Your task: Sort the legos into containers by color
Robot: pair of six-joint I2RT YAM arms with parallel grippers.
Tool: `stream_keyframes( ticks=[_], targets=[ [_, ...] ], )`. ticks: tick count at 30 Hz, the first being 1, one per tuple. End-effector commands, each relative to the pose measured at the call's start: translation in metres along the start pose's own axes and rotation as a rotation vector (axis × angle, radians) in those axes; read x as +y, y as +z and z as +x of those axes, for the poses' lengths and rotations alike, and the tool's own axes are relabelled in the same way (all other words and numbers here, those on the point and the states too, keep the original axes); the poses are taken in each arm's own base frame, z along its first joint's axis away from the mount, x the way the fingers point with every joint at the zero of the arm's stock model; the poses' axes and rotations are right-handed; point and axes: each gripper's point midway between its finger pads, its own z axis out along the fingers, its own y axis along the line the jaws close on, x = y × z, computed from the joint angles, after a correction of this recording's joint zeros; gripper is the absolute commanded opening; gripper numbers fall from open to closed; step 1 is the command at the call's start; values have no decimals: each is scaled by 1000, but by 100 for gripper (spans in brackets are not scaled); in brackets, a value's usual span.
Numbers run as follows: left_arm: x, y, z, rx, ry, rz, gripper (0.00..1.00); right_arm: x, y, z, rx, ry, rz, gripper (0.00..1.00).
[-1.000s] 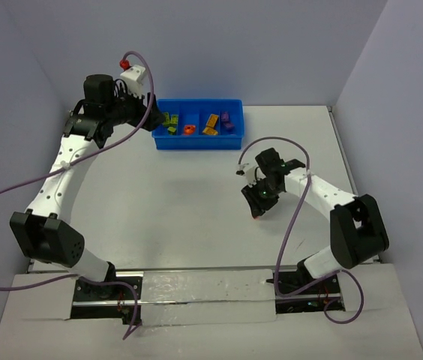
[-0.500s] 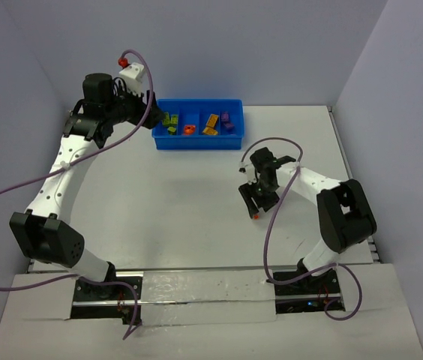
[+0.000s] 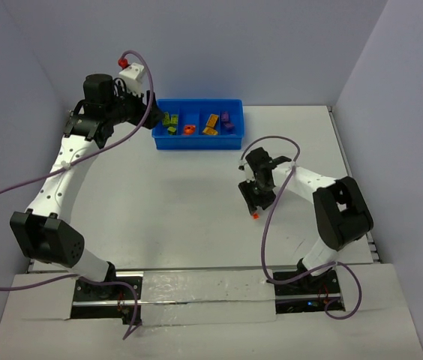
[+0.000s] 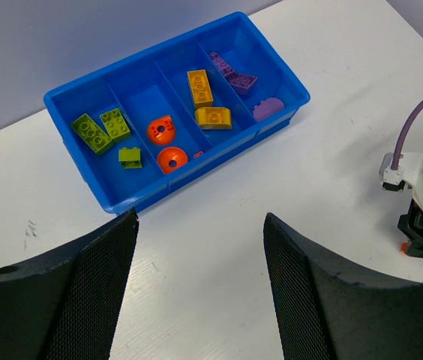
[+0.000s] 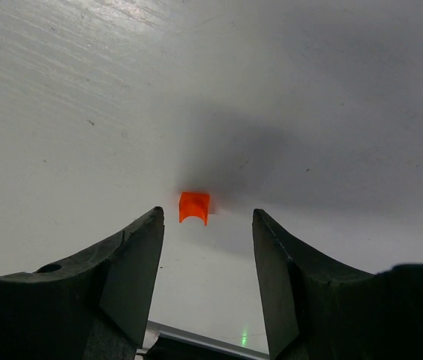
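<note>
The containers are four compartments of one blue bin [image 3: 199, 139] [image 4: 234, 146]. Its compartments hold green legos [image 4: 91, 133], orange-red legos [image 4: 161, 130], yellow-orange legos [image 4: 200, 88] and purple legos [image 4: 234, 75]. One small orange-red brick [image 5: 194, 207] [image 3: 256, 216] lies loose on the white table. My right gripper [image 5: 207, 217] [image 3: 255, 201] hovers just above it, open, with the brick just beyond its fingertips and untouched. My left gripper [image 4: 200, 217] [image 3: 150, 112] hangs open and empty at the bin's left end.
A purple cable [image 3: 271, 142] loops over the right arm. Grey walls close in the table at the back and sides. The table's right edge [image 3: 343, 161] runs close to the right arm.
The right arm has folded inward and turned its wrist above the loose orange-red brick, and its jaws stand wider than a second ago. The left arm has stayed still.
</note>
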Motion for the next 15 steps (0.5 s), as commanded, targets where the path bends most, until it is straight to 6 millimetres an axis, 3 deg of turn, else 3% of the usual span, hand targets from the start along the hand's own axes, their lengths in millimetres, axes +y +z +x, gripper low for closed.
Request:
stream_keyframes(
  ticks=[1,15],
  targets=[
    [0,-3,-18,-59,21,-12,75,3,2,-15,-24,24,24,57],
    [3,-2,-15,-62,30,-23,75,10,15,-3,75,30,-1,55]
  ],
)
